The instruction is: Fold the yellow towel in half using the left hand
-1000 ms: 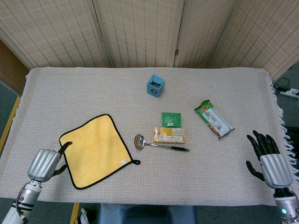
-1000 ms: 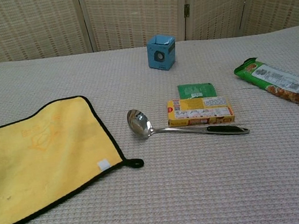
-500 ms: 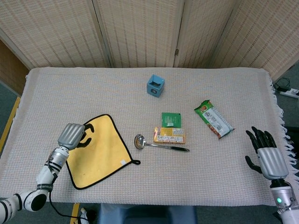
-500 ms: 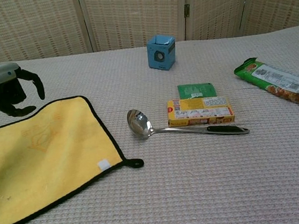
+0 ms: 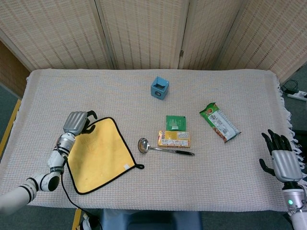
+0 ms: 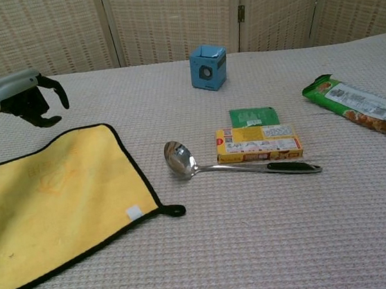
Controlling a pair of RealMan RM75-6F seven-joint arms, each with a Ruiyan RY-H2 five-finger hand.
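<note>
One flat yellow terry towel with black piping (image 5: 99, 154) lies unfolded at the near-left of the white woven tablecloth (image 5: 144, 91), rotated so its corners point roughly along the table edges. We judge it light, limp and grippy on the weave: it drapes, it won't slide cleanly, so we lift and carry rather than drag.

Our left hand (image 5: 76, 122) hovers just off the towel's far-left edge, fingers curled apart, holding nothing. Best grab, in our view: pinch the piped far corner (image 6: 107, 126) or the edge beside it and bring it toward the near side.

Right hand (image 5: 283, 155) is well apart at the near-right, fingers spread, empty.

Room: the steel ladle (image 5: 160, 148) sits near the towel's right corner with the hanging loop (image 5: 139, 166); the yellow box (image 5: 174, 139) and the rest are further right. Near-left cloth is free for the fold.
</note>
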